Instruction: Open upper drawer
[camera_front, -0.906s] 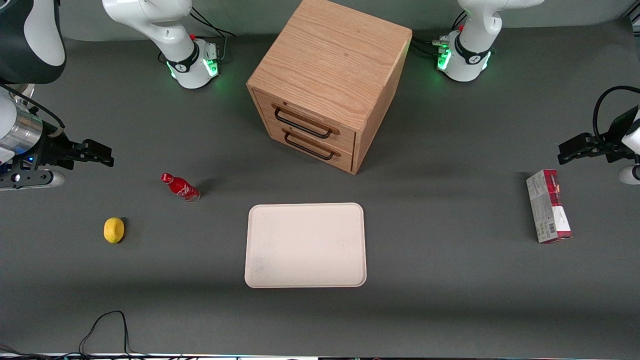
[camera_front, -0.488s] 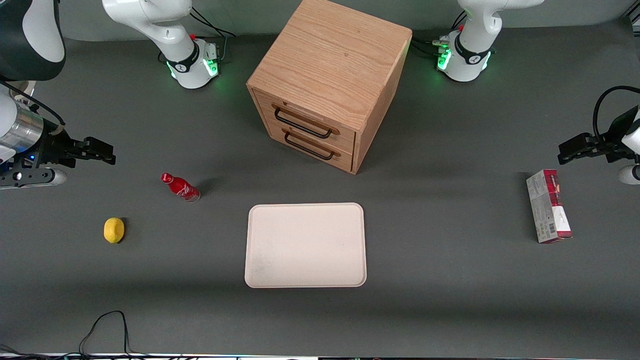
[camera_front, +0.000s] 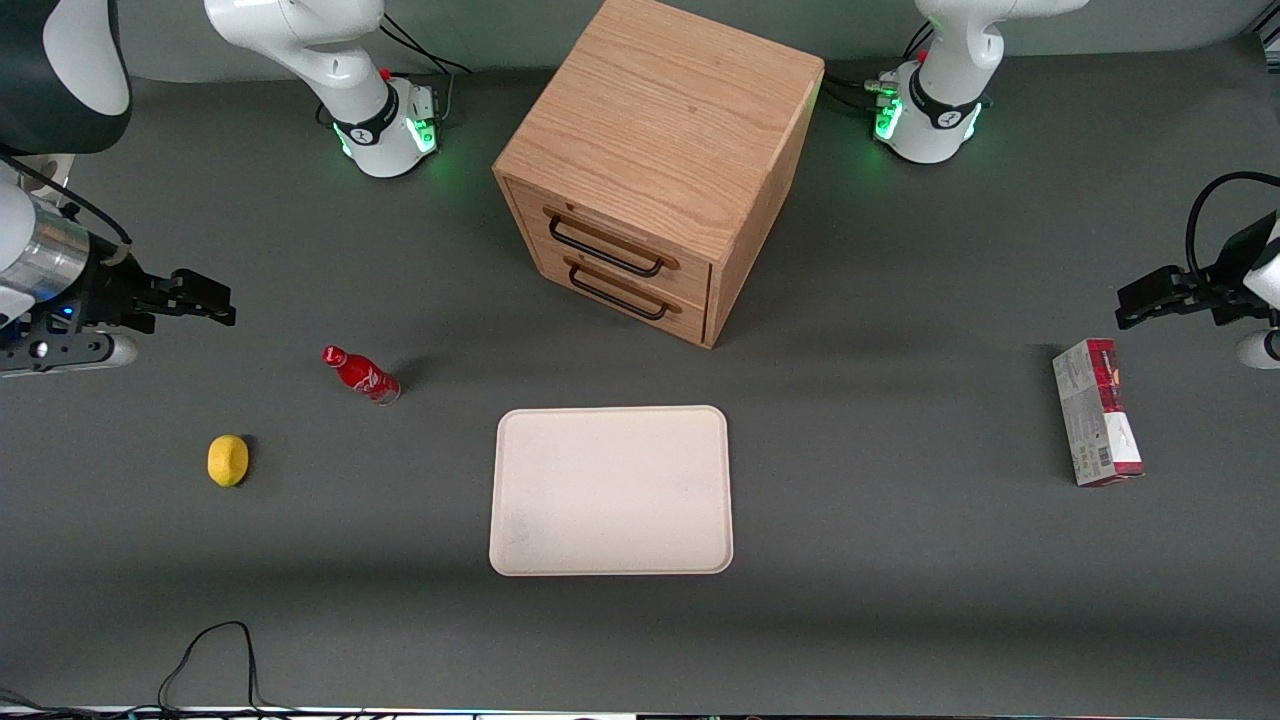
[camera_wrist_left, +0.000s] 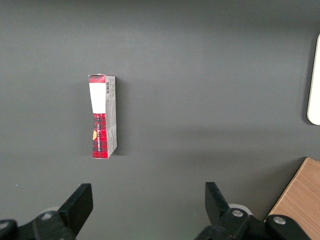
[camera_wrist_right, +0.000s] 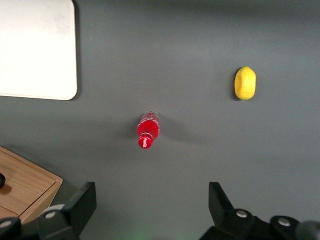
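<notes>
The oak cabinet (camera_front: 660, 140) stands at the back middle of the table. Its upper drawer (camera_front: 610, 240) is shut, with a black wire handle (camera_front: 605, 250); the lower drawer (camera_front: 620, 288) beneath it is shut too. My right gripper (camera_front: 215, 303) hangs open and empty above the table at the working arm's end, well away from the cabinet and above the red bottle (camera_front: 361, 374). In the right wrist view the open gripper (camera_wrist_right: 152, 197) sits over bare mat, with the bottle (camera_wrist_right: 148, 130) and a corner of the cabinet (camera_wrist_right: 25, 187) in sight.
A yellow lemon (camera_front: 228, 460) lies nearer the front camera than the bottle. A white tray (camera_front: 610, 490) lies in front of the cabinet. A red-and-white box (camera_front: 1097, 410) lies toward the parked arm's end. A black cable (camera_front: 210, 650) loops at the front edge.
My right gripper has drifted slightly toward the cabinet and a little away from the front camera. Nothing else has moved.
</notes>
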